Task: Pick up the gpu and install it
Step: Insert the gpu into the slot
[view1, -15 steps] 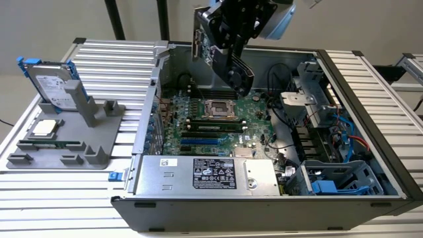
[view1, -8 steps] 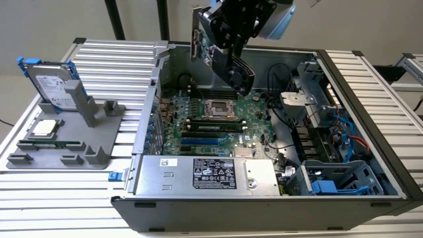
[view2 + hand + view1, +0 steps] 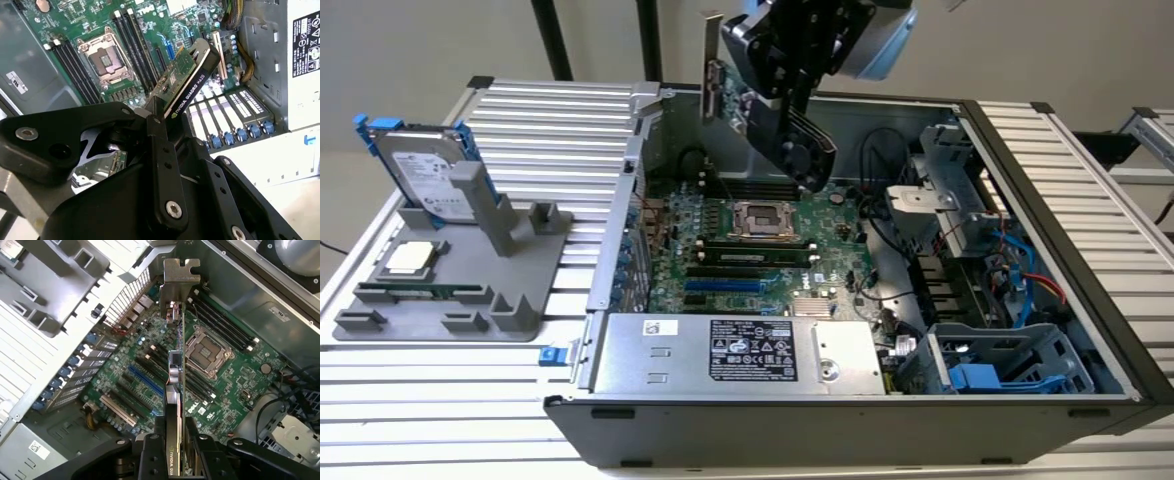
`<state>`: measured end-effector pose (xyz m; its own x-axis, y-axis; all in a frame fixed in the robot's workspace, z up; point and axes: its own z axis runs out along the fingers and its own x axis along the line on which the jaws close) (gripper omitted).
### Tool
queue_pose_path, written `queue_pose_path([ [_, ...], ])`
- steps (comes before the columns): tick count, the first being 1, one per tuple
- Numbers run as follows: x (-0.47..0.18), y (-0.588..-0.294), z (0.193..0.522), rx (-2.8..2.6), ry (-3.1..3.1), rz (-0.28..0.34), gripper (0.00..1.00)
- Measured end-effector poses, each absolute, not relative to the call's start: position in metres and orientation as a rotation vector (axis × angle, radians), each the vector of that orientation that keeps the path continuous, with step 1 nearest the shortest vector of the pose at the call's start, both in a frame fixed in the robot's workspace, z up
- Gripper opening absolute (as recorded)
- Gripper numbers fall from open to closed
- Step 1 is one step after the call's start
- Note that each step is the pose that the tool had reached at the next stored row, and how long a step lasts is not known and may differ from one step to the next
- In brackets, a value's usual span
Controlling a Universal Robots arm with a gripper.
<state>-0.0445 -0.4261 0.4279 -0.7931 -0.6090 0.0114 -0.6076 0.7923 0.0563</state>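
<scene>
Black gripper [image 3: 172,437] clamps gpu [image 3: 175,365], white lettering along its edge; held clear above open computer case [image 3: 1062,190] motherboard [image 3: 720,248].

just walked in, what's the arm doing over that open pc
The arm's gripper has its fingers closed on the gpu and holds it on edge in the air above the motherboard inside the open computer case. The card's silver bracket end is the one away from the gripper, and the card is not seated in any slot yet. A hard drive stands on a grey holder at the exterior view's left.
</scene>
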Motion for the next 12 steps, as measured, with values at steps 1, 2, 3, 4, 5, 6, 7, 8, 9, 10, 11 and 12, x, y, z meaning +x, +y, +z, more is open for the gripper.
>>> queue_pose_path([
  [1, -0.0445, -0.4261, 0.4279, 1.008, -2.944, -0.077, 0.00],
  [2, -0.0445, -0.4261, 0.4279, 1.016, -2.941, -0.077, 0.00],
  [3, -0.0445, -0.4261, 0.4280, 1.025, -2.938, -0.077, 0.00],
  [4, -0.0445, -0.4261, 0.4280, 1.033, -2.935, -0.077, 0.00],
  [5, -0.0445, -0.4261, 0.4281, 1.042, -2.931, -0.077, 0.00],
  [6, -0.0445, -0.4261, 0.4281, 1.051, -2.928, -0.077, 0.00],
  [7, -0.0445, -0.4261, 0.4282, 1.060, -2.925, -0.076, 0.00],
  [8, -0.0445, -0.4261, 0.4282, 1.069, -2.921, -0.076, 0.00],
  [9, -0.0445, -0.4261, 0.4282, 1.077, -2.918, -0.076, 0.00],
  [10, -0.0445, -0.4261, 0.4283, 1.086, -2.914, -0.076, 0.00],
  [11, -0.0445, -0.4261, 0.4283, 1.095, -2.911, -0.076, 0.00],
  [12, -0.0445, -0.4261, 0.4284, 1.104, -2.908, -0.076, 0.00],
])
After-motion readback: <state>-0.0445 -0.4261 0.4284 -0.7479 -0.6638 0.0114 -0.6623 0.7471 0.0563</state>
